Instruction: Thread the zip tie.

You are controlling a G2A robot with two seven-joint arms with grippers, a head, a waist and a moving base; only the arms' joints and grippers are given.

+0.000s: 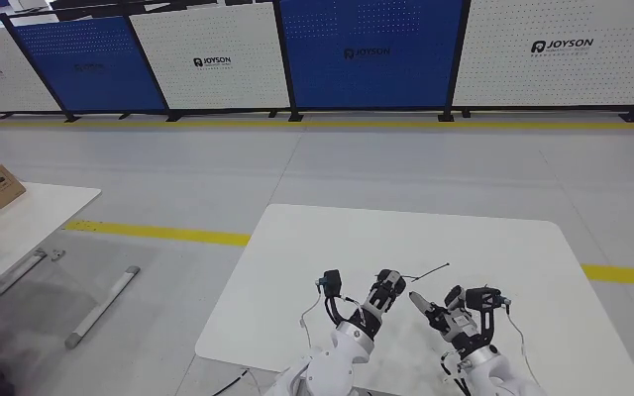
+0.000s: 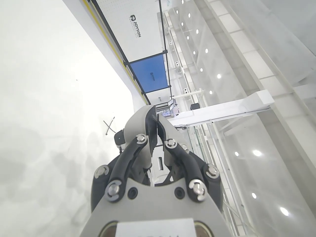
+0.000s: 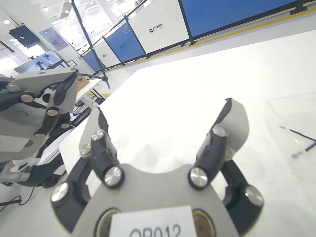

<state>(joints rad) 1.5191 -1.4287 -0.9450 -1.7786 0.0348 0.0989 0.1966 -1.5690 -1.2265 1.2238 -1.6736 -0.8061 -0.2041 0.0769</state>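
By white table's [image 1: 475,247] near edge, left gripper [image 2: 156,119] pinches zip tie [image 3: 92,76]; right gripper [image 3: 164,104] spread.

White surface [image 1: 426,238], rounded corners, on a grey floor. Yellow floor line [image 1: 158,233] passes behind it; blue and white perforated panels [image 1: 371,54] stand along the far side. Second white table [image 1: 40,213] at left, grey bar [image 1: 101,305] on the floor near it.
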